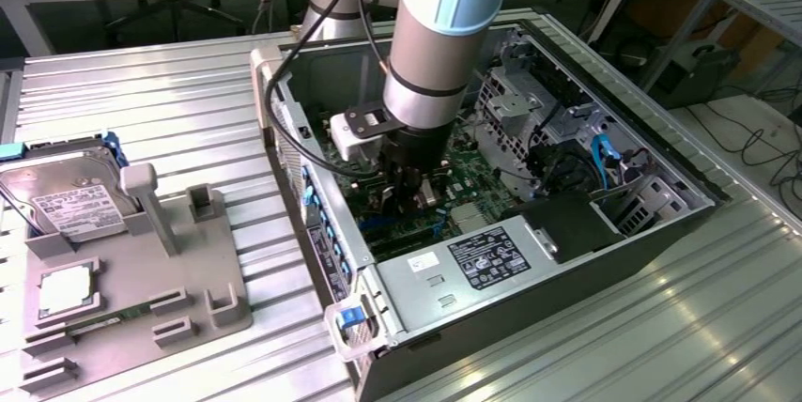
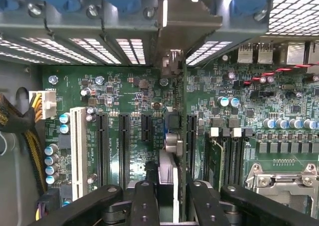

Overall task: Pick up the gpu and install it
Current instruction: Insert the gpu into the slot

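We observed the pincer (image 2: 169, 196) gripping the gpu (image 2: 175, 136) edge-on above the motherboard (image 2: 124, 91), inside the open computer case (image 1: 652, 233) on the table (image 1: 150, 92).

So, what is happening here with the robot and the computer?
The robot arm reaches into the open computer case, and its gripper holds the gpu on edge over the motherboard. The card's metal bracket sits at the rear slot openings, and its lower edge is at an expansion slot. A hard drive and a small chip lie on the grey fixture outside the case.
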You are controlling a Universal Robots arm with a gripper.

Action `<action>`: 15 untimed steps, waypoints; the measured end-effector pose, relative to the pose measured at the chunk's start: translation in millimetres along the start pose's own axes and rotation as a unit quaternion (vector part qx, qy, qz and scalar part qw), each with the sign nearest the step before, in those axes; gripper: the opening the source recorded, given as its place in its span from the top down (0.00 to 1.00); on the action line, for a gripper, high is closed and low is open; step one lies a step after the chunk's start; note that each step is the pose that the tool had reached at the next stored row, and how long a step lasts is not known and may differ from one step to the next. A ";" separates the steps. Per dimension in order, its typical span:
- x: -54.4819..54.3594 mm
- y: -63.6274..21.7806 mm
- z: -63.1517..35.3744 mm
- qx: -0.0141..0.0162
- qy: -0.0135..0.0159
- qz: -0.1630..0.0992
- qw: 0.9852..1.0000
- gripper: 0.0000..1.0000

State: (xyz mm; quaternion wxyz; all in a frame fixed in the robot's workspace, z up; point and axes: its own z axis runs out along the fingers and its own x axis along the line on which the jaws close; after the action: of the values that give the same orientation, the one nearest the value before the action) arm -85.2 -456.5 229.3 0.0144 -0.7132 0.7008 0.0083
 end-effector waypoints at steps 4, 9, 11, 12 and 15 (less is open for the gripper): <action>0.0 0.2 -1.0 0.000 0.000 0.000 1.000 0.72; 0.1 0.3 -2.2 0.000 0.000 0.000 1.000 0.72; 0.0 0.2 -4.3 0.000 0.000 0.000 1.000 0.72; 0.0 0.2 -4.6 0.000 0.000 0.000 1.000 0.72; 0.0 0.2 -4.6 0.000 0.000 0.000 1.000 0.72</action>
State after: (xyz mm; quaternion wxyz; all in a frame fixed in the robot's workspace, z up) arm -85.4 -456.6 233.8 0.0146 -0.7131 0.7008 0.0086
